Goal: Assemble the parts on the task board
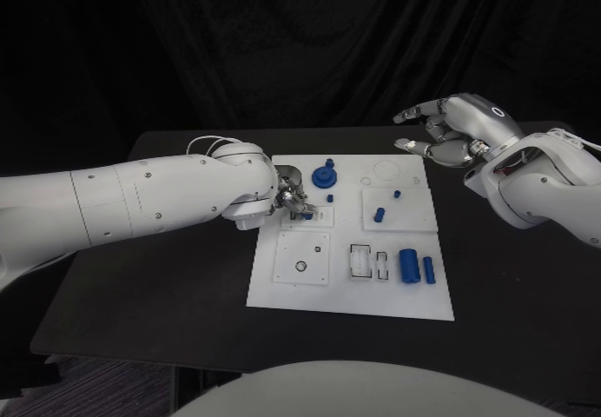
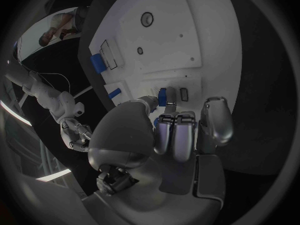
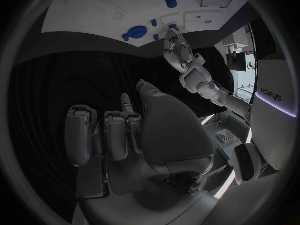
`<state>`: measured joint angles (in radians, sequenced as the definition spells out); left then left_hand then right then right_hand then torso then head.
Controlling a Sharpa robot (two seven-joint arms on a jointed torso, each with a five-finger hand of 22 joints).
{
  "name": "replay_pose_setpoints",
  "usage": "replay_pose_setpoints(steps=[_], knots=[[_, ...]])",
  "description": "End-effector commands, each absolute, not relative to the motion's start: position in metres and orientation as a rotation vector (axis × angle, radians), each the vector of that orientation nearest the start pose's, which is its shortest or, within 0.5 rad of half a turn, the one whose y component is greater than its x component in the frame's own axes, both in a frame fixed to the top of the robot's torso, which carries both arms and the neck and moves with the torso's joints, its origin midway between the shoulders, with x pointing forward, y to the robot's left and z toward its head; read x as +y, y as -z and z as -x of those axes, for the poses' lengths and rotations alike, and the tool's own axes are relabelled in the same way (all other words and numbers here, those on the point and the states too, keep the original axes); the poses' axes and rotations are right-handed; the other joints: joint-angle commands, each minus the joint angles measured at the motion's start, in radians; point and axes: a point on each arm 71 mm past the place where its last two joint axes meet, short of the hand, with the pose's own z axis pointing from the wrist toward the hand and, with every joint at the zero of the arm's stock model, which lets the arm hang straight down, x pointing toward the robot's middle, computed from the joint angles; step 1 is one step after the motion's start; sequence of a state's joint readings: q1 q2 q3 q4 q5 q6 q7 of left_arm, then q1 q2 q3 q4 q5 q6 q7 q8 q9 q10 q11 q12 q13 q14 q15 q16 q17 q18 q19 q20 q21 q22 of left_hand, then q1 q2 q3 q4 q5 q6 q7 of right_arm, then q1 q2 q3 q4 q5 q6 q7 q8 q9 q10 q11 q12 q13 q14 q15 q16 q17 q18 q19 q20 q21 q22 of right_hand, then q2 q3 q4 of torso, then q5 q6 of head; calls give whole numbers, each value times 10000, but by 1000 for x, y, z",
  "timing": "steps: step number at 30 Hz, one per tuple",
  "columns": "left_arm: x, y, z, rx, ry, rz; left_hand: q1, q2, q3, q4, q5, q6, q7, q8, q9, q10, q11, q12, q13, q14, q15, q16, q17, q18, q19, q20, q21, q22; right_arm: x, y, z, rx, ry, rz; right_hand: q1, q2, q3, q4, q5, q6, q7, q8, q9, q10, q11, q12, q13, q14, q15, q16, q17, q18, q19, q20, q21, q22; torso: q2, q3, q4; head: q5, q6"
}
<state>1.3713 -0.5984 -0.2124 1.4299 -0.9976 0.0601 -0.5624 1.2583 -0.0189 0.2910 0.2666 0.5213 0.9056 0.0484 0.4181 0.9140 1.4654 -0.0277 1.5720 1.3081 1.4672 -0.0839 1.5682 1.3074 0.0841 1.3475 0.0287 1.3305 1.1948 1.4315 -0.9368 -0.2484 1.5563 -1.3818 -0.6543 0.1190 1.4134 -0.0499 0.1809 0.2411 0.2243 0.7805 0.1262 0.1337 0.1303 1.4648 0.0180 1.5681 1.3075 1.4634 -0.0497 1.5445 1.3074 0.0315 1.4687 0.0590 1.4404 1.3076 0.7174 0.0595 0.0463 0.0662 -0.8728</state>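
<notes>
The white task board point(image 1: 354, 294) lies mid-table. My left hand point(image 1: 291, 201) hovers low over its left side, at a small oblong plate. It pinches a small blue part point(image 2: 162, 96) between thumb and fingers, right beside a small slot point(image 2: 183, 94); the same blue part point(image 1: 307, 215) peeks out under the fingers in the head view. My right hand point(image 1: 451, 130) is raised over the board's far right corner, fingers apart and holding nothing. The right wrist view shows its fingers point(image 3: 115, 132) bare, with the left hand point(image 3: 178, 47) beyond at the board's edge point(image 3: 69, 20).
A round blue part with a peg point(image 1: 325, 177) stands at the board's far side, just beyond my left hand. Small blue pegs point(image 1: 379, 214) stand mid-board. A thick blue cylinder point(image 1: 408, 265) and a slimmer one point(image 1: 428, 269) lie near the right edge. Black table point(image 1: 163, 287) surrounds the board.
</notes>
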Motion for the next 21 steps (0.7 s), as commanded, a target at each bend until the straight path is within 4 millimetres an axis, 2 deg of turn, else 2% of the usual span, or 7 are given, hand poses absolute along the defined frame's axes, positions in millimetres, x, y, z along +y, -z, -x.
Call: replay_pose_setpoints(steps=[1,5,6,8,11,13,21], knots=[[127,207,-495,23037,4168,654,-95,3,135,-59,-62,25,-59,-62,25,1054,-19,-12,2627,1036,50,26,2634,88,-46,41,-66,-14,-237,121,-484,12900,-6958,2247,50,32,11,-45,47,74,-2,-34,-13,1060,77,27,2633,975,75,-54,2238,34,387,74,-50,2169,0,0,2,3,2],[127,208,-494,23066,4174,627,-193,-11,197,-56,-215,37,-50,-92,48,1054,-10,-12,2627,1036,60,26,2634,94,-64,51,-97,-30,-237,121,-484,12911,-6952,2241,52,33,13,-48,51,75,-2,-35,-14,1060,78,27,2633,975,75,-53,2239,33,388,75,-48,2169,0,0,0,0,2],[128,208,-494,23078,4172,617,-403,6,195,23,-895,60,-42,-139,74,1054,1,-12,2627,1036,78,26,2634,96,-82,71,-131,-38,-237,121,-484,12912,-6950,2239,52,33,13,-48,51,75,-2,-35,-14,1060,78,27,2633,975,75,-53,2239,33,388,75,-48,2169,0,-1,-2,2,2],[128,208,-494,23115,4163,589,-683,28,107,133,-1656,91,-15,-215,85,1054,26,-12,2627,1036,97,26,2634,97,-86,89,-161,-32,-237,121,-484,12915,-6948,2237,52,33,13,-48,51,75,-2,-35,-14,1060,78,27,2633,975,75,-53,2239,33,388,75,-48,2169,0,-1,1,2,2],[128,208,-494,23158,4150,556,-994,64,-84,204,-2202,135,14,-292,72,1054,53,-12,2627,1036,118,26,2634,100,-86,106,-182,-24,-237,121,-484,12917,-6949,2237,52,33,13,-48,51,75,-2,-35,-14,1060,78,27,2633,975,75,-53,2239,33,388,75,-48,2169,1,-1,-4,5,2],[128,209,-494,23183,4143,534,-1536,144,-456,230,-2789,189,55,-426,24,1054,95,-12,2627,1036,153,26,2634,105,-92,138,-217,-21,-237,121,-484,12917,-6951,2237,59,34,16,-54,59,76,-1,-36,-17,1060,78,27,2633,974,75,-57,2234,34,387,75,-51,2168,1,-1,-2,7,2],[128,209,-494,23222,4123,510,-2154,263,-1037,243,-3143,287,72,-617,-19,1054,117,-12,2627,1036,175,26,2634,108,-79,167,-253,17,-237,121,-484,12927,-6948,2238,69,34,20,-64,70,78,-1,-38,-20,1060,77,27,2633,974,76,-57,2234,35,386,76,-53,2168,1,-1,-2,28,2]])
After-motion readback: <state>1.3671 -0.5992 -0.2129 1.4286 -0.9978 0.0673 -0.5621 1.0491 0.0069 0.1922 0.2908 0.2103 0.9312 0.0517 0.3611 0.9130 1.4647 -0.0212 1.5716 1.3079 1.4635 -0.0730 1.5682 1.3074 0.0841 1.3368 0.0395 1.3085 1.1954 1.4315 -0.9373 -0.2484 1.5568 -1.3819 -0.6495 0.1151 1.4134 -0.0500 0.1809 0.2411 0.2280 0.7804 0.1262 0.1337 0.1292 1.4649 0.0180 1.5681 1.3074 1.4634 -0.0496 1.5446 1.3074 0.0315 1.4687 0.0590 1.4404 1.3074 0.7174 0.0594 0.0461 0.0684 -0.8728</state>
